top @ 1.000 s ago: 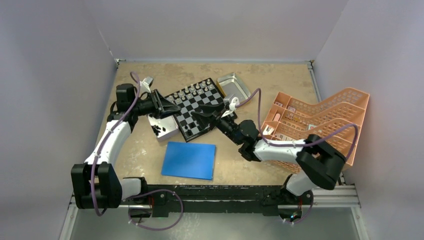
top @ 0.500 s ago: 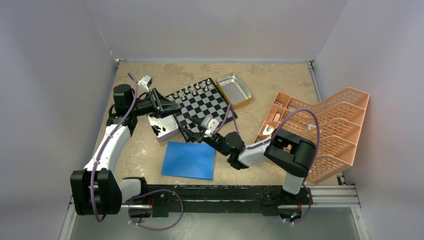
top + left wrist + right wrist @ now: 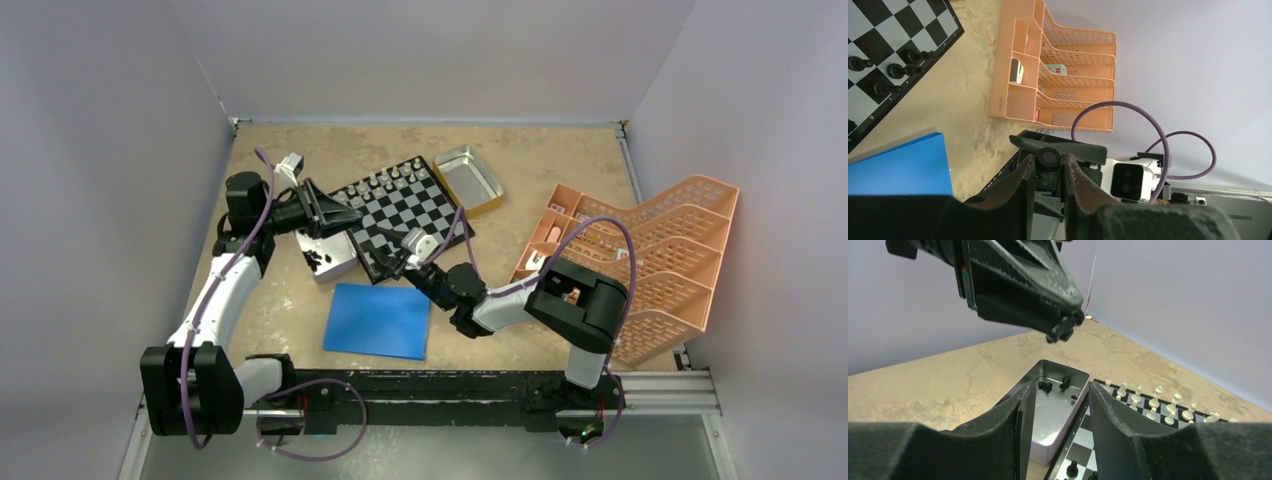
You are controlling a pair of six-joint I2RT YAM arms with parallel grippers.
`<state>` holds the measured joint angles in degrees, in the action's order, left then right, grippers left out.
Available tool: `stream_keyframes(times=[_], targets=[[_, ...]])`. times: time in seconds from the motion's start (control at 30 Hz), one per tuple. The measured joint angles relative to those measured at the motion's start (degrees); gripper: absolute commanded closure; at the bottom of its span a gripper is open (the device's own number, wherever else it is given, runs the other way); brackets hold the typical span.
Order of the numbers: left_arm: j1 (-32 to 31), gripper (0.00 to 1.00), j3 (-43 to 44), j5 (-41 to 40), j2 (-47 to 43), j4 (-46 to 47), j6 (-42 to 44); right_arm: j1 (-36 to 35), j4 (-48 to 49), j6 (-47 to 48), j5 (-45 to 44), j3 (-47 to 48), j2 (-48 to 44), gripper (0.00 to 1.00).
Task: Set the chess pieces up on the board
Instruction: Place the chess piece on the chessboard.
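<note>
Grey walls close in a mottled tan table (image 3: 560,160), and the board (image 3: 405,205) lies turned at an angle near its middle. White pieces (image 3: 390,180) stand lined up along the board's far edge, and a few black pieces (image 3: 898,70) stand on squares at its near edge. A metal tray (image 3: 340,266) just beside the board's left side holds more black ones. The left gripper (image 3: 345,212) hangs above that tray, its fingers pinched on a single black piece (image 3: 1065,331). The right gripper (image 3: 385,262) hovers high at the board's near corner, fingers partly apart with nothing between them. A blue sheet (image 3: 378,320) lies nearer the arms, and an orange rack (image 3: 650,250) stands to the right
</note>
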<state>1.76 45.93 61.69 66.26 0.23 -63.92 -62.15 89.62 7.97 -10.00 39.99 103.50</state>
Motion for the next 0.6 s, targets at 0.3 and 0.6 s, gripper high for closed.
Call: stream_keyframes(times=[0.3,0.6], targets=[[0.00,1.00,-2.12,0.04,-0.07,2.25,-1.03,-0.11,0.26,-0.15,0.09,1.18,0.00,0.58],[0.00,1.00,-3.65,0.09,-0.07,3.67,-1.55,-0.15,0.31,-1.99,0.48,2.56,0.00,0.62]])
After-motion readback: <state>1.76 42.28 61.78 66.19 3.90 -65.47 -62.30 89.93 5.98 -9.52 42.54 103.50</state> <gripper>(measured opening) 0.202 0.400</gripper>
